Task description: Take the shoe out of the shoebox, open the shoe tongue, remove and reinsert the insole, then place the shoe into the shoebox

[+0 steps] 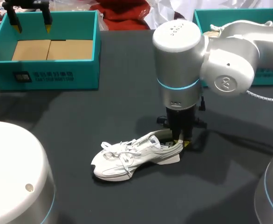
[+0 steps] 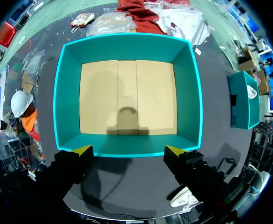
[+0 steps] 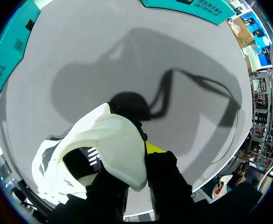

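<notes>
Grips the heel of the white shoe point(image 1: 136, 154) from both sides with the right claw point(image 1: 179, 142), sole down on the dark bench point(image 1: 127, 93). Holds the left claw point(image 1: 32, 27) spread open above the teal shoebox point(image 1: 43, 74), well apart.

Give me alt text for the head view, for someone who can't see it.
The right gripper pinches the heel of a white shoe resting on the dark table. The left gripper hangs open over an empty teal shoebox.
</notes>
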You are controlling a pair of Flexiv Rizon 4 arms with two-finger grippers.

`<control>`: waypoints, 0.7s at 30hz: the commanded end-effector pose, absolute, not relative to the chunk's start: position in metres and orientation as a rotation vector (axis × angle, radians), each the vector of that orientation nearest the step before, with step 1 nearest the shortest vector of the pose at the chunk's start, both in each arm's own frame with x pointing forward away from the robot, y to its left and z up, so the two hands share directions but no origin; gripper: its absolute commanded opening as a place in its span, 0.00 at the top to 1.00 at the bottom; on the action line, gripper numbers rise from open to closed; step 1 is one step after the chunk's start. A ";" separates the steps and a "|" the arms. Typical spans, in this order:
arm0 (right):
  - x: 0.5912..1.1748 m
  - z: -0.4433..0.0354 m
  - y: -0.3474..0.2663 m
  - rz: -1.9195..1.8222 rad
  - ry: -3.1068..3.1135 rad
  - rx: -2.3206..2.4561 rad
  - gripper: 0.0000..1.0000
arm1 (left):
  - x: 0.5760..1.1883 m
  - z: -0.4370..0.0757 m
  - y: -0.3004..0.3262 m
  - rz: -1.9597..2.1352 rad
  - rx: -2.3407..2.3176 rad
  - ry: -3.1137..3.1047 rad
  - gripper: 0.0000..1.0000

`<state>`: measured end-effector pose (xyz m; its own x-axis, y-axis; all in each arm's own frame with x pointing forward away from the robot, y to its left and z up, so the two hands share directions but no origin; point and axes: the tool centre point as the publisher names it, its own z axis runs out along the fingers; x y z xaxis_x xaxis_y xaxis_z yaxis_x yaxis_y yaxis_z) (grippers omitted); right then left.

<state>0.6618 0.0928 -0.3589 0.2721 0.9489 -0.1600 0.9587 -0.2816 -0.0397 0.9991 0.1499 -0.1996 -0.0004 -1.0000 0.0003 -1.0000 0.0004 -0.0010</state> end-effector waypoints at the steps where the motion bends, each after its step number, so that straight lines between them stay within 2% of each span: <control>1: 0.655 -0.366 0.101 -0.234 1.458 2.626 1.00 | 0.999 -0.200 0.150 -0.001 -2.221 2.222 0.00; 21: 0.654 -0.354 0.093 -0.237 1.235 2.743 1.00 | 0.999 -0.200 0.150 -0.001 -2.221 2.222 0.00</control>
<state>0.6571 0.0894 -0.3543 0.2556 0.9474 -0.1928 0.9620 -0.2690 -0.0466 0.9991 0.1499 -0.1996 -0.0004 -1.0000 0.0003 -1.0000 0.0004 -0.0010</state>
